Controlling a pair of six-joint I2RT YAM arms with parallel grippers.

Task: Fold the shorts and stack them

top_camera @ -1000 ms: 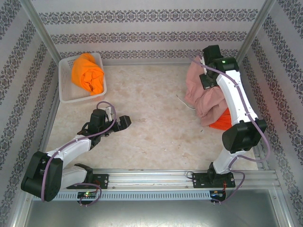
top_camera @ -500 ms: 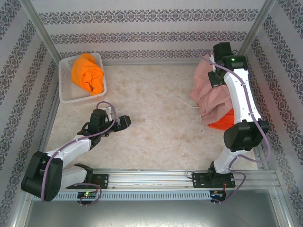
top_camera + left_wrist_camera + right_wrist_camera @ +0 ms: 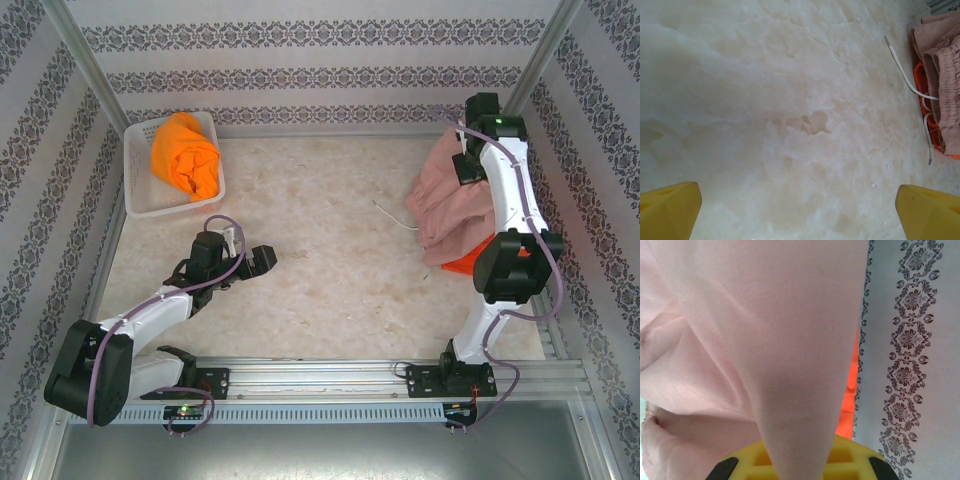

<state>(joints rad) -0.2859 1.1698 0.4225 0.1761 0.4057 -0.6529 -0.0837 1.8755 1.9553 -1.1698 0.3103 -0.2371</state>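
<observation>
Right claw (image 3: 466, 168) clenched on pink shorts (image 3: 450, 205) — far right.
Pink drapes over red shorts (image 3: 465, 262); left claw (image 3: 262, 258) released, over bench (image 3: 330, 200).

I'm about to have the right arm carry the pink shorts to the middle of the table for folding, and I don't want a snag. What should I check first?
1. Grip: right gripper is shut on the pink shorts, and the fabric hangs from it: ok.
2. Helper arm ready: left gripper is open over bare table: ok.
3. Pink shorts free of the red shorts: not ok, the pink fabric drapes over them.
4. White drawstring trails loose on the table; whether it will catch: cannot tell.
5. Landing spot: the middle of the table is bare: ok.
</observation>
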